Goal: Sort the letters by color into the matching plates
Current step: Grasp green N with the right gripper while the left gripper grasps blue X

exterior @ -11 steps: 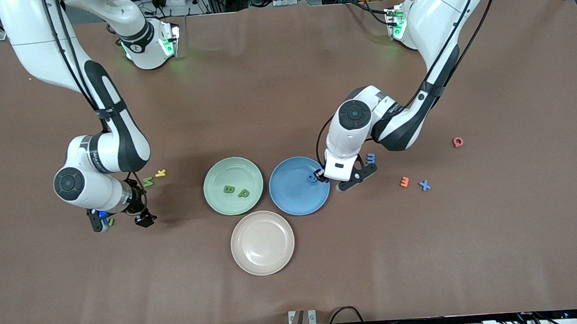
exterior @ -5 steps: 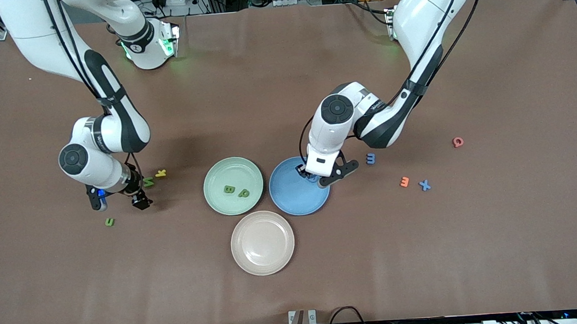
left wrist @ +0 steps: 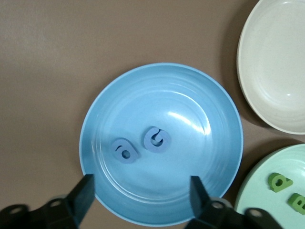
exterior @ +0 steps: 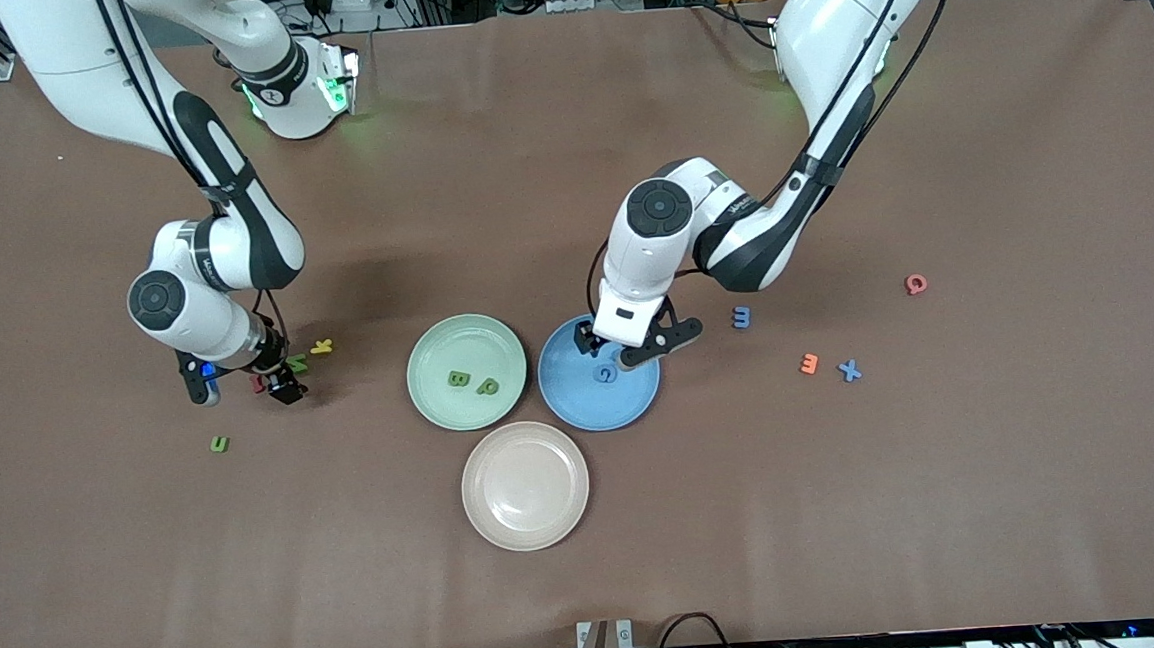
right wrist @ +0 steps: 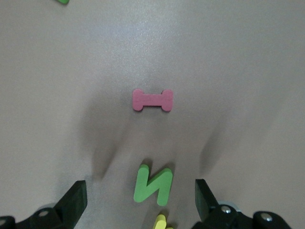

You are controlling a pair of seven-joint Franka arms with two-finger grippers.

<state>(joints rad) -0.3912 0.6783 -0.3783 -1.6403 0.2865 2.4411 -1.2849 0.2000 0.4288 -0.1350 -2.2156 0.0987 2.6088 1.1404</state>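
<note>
Blue plate (exterior: pixel 582 404) holding two blue letters (left wrist: pixel 140 146), under the left gripper (exterior: pixel 611 353), fingers spread and empty. Green plate (exterior: pixel 439 352) alongside with two green letters (exterior: pixel 472 381). Over a pink letter (right wrist: pixel 152 100) and a green letter (right wrist: pixel 152 185) toward the right arm's end, right gripper (exterior: pixel 243 388), likewise spread, grasping nothing.

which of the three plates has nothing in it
The beige-pink plate, nearest the front camera, holds nothing. The green plate holds two green letters; the blue plate holds two blue letters.
</note>
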